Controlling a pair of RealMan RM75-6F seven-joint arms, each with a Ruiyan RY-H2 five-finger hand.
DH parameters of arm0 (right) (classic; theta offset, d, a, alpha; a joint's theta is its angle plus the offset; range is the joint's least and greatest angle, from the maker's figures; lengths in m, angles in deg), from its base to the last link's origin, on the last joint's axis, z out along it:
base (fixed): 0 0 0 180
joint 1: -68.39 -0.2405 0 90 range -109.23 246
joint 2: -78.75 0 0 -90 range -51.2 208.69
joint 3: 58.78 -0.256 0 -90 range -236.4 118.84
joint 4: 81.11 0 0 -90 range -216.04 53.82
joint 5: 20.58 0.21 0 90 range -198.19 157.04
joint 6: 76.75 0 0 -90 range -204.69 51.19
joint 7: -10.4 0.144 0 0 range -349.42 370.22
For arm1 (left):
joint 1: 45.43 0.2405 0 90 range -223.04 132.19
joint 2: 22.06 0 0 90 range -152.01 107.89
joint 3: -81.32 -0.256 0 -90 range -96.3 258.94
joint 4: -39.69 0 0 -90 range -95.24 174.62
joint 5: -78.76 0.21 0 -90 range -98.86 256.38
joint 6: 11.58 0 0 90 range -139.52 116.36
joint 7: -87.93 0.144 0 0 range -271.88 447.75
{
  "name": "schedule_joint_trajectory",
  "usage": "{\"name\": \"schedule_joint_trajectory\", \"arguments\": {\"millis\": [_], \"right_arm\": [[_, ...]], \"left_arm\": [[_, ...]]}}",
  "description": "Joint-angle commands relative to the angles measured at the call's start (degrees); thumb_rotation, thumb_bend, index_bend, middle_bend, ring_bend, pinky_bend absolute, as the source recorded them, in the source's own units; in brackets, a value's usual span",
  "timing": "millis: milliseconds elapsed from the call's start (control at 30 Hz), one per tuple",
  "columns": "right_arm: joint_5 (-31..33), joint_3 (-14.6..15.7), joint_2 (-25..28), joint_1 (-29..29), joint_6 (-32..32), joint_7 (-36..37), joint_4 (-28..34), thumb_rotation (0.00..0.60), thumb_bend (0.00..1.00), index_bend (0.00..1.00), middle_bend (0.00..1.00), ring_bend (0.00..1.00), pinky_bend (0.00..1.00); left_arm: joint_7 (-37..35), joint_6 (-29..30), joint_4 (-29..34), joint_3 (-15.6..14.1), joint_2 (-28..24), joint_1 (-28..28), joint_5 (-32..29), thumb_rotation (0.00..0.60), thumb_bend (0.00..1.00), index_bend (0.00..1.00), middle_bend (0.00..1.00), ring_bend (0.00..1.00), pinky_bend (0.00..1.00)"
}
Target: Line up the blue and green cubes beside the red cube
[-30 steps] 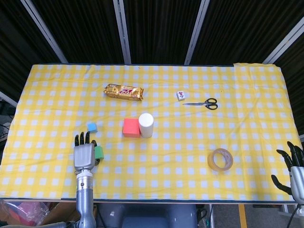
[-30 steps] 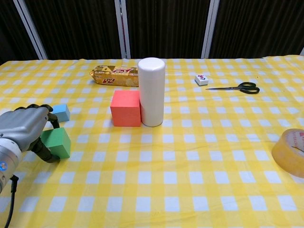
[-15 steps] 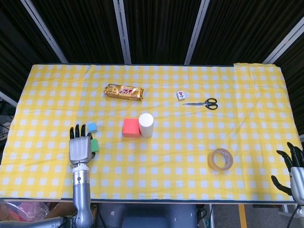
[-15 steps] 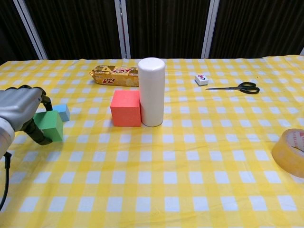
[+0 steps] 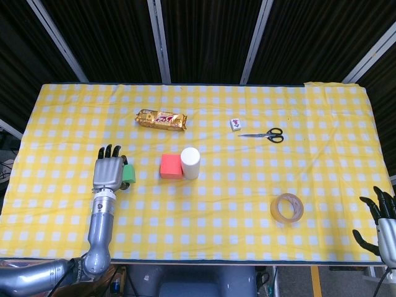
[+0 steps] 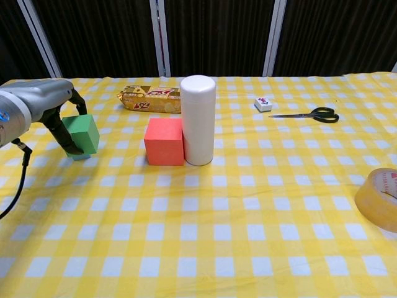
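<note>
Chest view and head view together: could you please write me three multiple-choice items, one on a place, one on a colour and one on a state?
1. What touches the red cube?
A. snack packet
B. white cylinder
C. tape roll

2. What colour is the cube in the left hand?
A. blue
B. red
C. green

3. How is the right hand?
A. open, holding nothing
B. holding scissors
C. pressing the tape roll

Answers: 1 B, the white cylinder stands against its side. 2 C, the fingers hold the green cube off the cloth. 3 A, it sits apart at the table's edge with spread fingers.
</note>
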Motion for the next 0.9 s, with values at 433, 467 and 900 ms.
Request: {"name": "schedule_joint_trajectory", "arguments": {"millis": [433,467,900], "right_arm": [[0.36,-0.03,0.1,-0.13,0.59,-0.23,0.39,0.6,0.32,0.21,0.0,0.0,0.0],[0.41,-0.04,0.09,-0.16,0.66,-0.21,0.39,0.6,0.32,0.21,0.0,0.0,0.0],[1.14,-0.46,0.35,-0.21,0.88,0.81,0.14,0.6,0.32,0.21,0.0,0.0,0.0]], "left_arm": [[-2.8,-0.9,-3.89,-2.63,-0.77,-5.64,-3.27,0.6,0.43,0.48,0.09,0.0,0.0],[-3.03,-1.09,-4.2,-2.64,-0.61,-5.99,-3.4,0.6,0.43,0.48,0.09,0.0,0.0],[-2.87,-1.38,-10.35,-4.27,2.17,-11.88,-6.57,0.6,0.43,0.48,0.09,0.0,0.0]]}}
